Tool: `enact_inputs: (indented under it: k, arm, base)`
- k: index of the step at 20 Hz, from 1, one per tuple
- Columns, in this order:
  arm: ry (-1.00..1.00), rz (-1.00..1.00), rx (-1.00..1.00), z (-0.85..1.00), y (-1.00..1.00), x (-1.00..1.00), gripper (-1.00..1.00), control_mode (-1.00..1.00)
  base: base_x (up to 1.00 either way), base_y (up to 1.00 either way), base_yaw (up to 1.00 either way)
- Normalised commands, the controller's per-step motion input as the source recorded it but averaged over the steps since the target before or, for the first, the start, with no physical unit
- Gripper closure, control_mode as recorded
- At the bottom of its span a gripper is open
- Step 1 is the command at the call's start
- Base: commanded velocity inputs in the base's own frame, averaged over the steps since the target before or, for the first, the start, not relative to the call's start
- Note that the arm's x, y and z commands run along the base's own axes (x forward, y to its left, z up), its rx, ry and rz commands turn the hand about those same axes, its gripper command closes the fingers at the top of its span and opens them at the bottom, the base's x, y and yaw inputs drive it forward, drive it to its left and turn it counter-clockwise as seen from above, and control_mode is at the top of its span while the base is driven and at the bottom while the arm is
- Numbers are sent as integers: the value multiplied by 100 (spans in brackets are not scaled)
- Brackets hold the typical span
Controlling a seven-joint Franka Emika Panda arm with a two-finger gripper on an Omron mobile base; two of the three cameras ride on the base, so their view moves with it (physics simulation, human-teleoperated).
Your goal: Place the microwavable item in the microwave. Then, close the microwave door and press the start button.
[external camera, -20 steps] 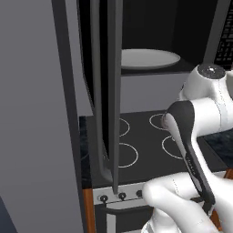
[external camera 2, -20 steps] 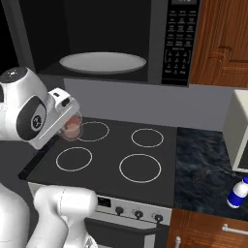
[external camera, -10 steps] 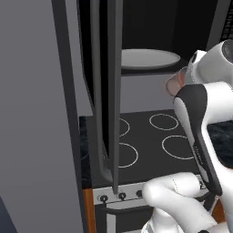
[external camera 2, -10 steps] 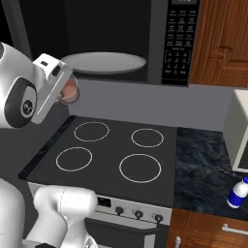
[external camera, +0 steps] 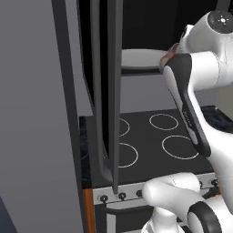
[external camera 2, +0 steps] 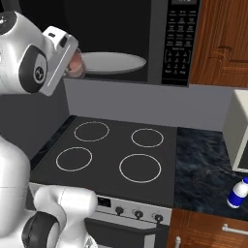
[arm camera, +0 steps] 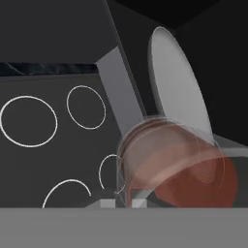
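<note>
The step in hand looks like carrying the glass tumbler (arm camera: 177,167) into the microwave (external camera 2: 160,43) and setting it on the white turntable plate (external camera 2: 114,62). In the right base view the tumbler sits at the left front edge of that plate, level with the cavity mouth and not yet over the plate's middle; whether it already touches the rim of the plate I cannot tell.

To do this well, the hand should probably go further in toward the middle of the plate before any lowering, so the glass ends up well inside the plate's rim and clear of the sill. The pinkish-brown contents call for a level, unhurried move. In the hand view the glass appears tipped against the plate, but that view rolls with the hand, so its true lean is hard to judge; it ought to stand upright before release. The microwave door (external camera: 107,91) stands open on the plate's left, with its long bar handle toward the robot, and the arm should keep away from it both going in and backing out. The black keypad panel (external camera 2: 180,41) lies to the plate's right, untouched.

The jaws (arm camera: 127,196) are drawn in narrow and clamped on the tumbler, which bulks large directly above the fingertips in the hand view; nothing else is in their hold
</note>
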Motion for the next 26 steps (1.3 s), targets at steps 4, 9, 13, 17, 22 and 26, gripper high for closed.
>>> enact_inputs:
  k: [4, 9, 13, 17, 22, 26]
  arm:
    - [7, 7, -1, 20, 0, 93, 100, -100]
    - [5, 7, -4, 0, 0, 83, 100, -100]
    - [3, 3, -5, -15, 0, 62, 100, -100]
    - [0, 0, -7, -2, 0, 54, 100, -100]
    - [2, 1, -8, -23, 0, 55, 100, -100]
    - [4, 2, -8, -28, 0, 54, 100, -100]
  base:
    - [0, 0, 0]
    - [0, 0, 0]
    - [0, 0, 0]
    - [0, 0, 0]
    - [0, 0, 0]
    - [0, 0, 0]
